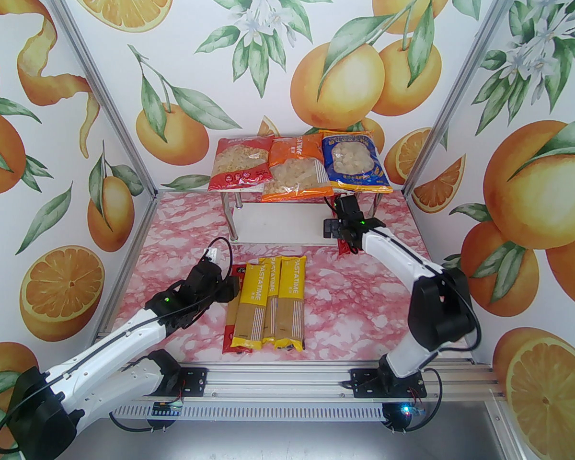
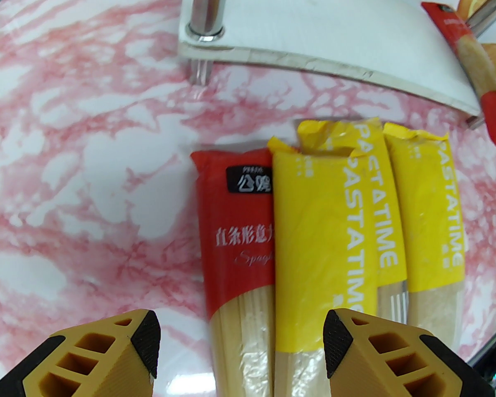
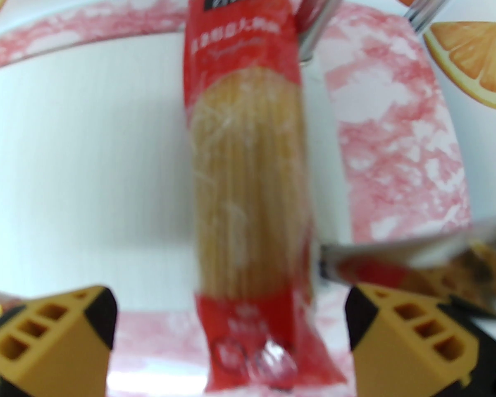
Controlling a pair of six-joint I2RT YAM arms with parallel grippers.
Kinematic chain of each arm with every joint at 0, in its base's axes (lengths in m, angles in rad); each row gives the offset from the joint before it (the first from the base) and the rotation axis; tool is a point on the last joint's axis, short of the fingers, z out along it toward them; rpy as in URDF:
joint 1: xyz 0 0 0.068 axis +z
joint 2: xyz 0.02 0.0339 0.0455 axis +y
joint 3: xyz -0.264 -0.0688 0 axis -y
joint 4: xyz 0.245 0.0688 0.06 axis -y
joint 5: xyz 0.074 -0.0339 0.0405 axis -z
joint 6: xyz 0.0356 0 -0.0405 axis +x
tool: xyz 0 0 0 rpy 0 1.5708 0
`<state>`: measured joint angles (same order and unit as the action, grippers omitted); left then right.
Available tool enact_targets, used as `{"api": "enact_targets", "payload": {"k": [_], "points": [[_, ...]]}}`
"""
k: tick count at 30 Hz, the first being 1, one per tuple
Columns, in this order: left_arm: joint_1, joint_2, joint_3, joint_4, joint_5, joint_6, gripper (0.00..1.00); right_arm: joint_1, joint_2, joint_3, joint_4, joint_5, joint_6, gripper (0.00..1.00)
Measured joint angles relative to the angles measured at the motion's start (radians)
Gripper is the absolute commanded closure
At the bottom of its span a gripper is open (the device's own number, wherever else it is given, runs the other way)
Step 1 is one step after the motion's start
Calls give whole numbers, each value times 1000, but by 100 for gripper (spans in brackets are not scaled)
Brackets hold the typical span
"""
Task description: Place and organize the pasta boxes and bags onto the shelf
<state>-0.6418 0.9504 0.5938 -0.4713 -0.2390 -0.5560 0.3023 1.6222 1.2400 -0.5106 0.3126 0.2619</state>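
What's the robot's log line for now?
left gripper: open over table packs | right gripper: open over red pack on lower board | three bags: up top

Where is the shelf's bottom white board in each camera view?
Top external: the bottom board sits in the centre, beyond the yellow spaghetti packs.
Left wrist: along the top, right of centre, past the far ends of those packs.
Right wrist: across the left and middle.
Shared landmark: the red spaghetti pack lying on the board's right end, at the upper right in the left wrist view.
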Motion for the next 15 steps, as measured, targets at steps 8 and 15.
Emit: {"api": "enact_targets", "payload": {"k": [8,15], "points": [[-5,-22,-64,-47,7,-74,29,129,-217,-226,-16,-41,66,4],[-14,14,-149,-15,50,-148,26,254,-339,-319,-57,-93,138,4]]}}
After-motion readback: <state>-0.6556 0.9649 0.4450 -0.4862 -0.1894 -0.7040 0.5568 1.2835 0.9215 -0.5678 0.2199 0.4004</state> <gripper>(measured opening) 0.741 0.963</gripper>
